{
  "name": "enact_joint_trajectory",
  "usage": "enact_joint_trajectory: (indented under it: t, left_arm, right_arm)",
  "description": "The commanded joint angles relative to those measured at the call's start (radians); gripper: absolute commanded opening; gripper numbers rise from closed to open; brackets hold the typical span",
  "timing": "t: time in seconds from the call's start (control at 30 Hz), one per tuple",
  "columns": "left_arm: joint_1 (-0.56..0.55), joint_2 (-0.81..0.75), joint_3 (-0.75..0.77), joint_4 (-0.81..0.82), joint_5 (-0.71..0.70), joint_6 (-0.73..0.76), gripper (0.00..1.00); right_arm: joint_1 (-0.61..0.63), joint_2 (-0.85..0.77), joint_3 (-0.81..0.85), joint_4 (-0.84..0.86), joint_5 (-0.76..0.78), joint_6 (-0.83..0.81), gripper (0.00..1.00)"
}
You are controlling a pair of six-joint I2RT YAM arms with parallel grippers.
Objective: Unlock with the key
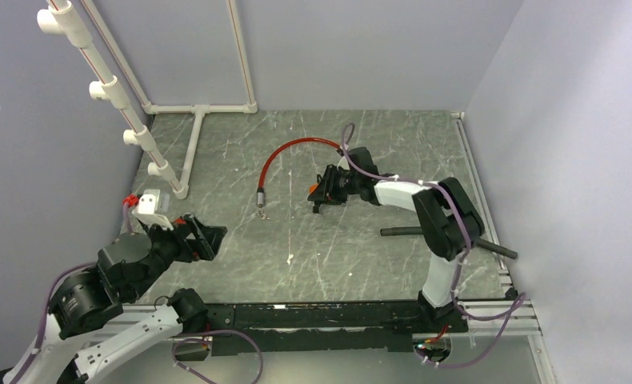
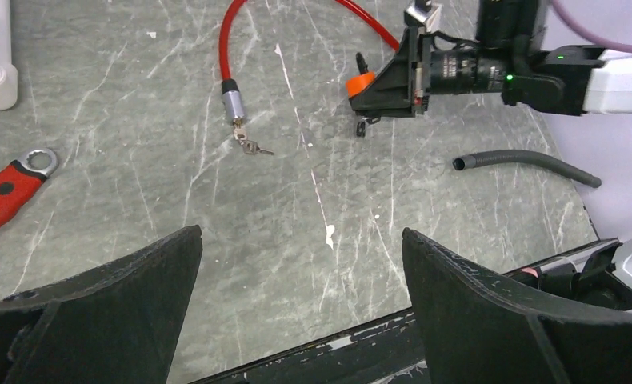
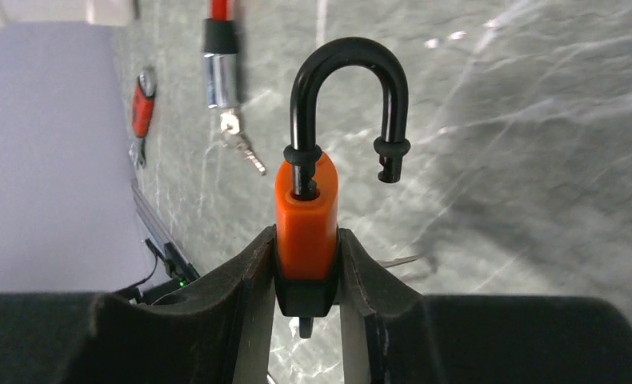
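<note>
An orange padlock with a black shackle is clamped between the fingers of my right gripper. The shackle is swung open, its free end out of the body. A small dark stub sticks out of the lock's bottom. In the top view the padlock is held low over the table's middle. A red cable ends in a silver cylinder, and small keys lie by it on the table. My left gripper is open and empty at the near left.
A red-handled wrench lies at the left. A dark grey hose lies at the right, near the right arm. A white PVC pipe frame stands at the back left. Purple walls close in the table.
</note>
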Motion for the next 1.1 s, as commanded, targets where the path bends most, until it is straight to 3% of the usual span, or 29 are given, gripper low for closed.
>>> enact_joint_trajectory:
  t: [0.0, 0.17, 0.27, 0.4, 0.53, 0.83, 1.07]
  left_arm:
    - [0.0, -0.035, 0.009, -0.028, -0.049, -0.017, 0.99]
    - [0.0, -0.029, 0.007, -0.023, -0.044, -0.014, 0.99]
    - [0.0, -0.024, 0.009, -0.026, -0.042, -0.014, 0.98]
    - [-0.002, -0.027, 0.007, -0.024, -0.039, -0.013, 0.98]
    - [-0.001, -0.032, 0.007, -0.023, -0.039, -0.012, 0.98]
    - [-0.001, -0.022, 0.006, -0.022, -0.039, -0.009, 0.98]
    - [-0.002, 0.017, 0.004, -0.019, -0.047, -0.01, 0.99]
  right_arm:
    - [-0.02, 0.078, 0.091, 0.063, -0.103, 0.06, 0.0]
    - [-0.034, 0.15, 0.121, 0.117, -0.168, 0.112, 0.02]
    - [-0.037, 0.182, 0.134, 0.143, -0.202, 0.133, 0.19]
    - [-0.04, 0.201, 0.135, 0.173, -0.228, 0.158, 0.49]
    - [-0.046, 0.174, 0.136, 0.093, -0.192, 0.121, 0.67]
    - [-0.056, 0.027, 0.058, -0.076, -0.049, -0.002, 0.72]
    - [-0.007, -0.249, -0.026, -0.176, 0.126, -0.193, 0.69]
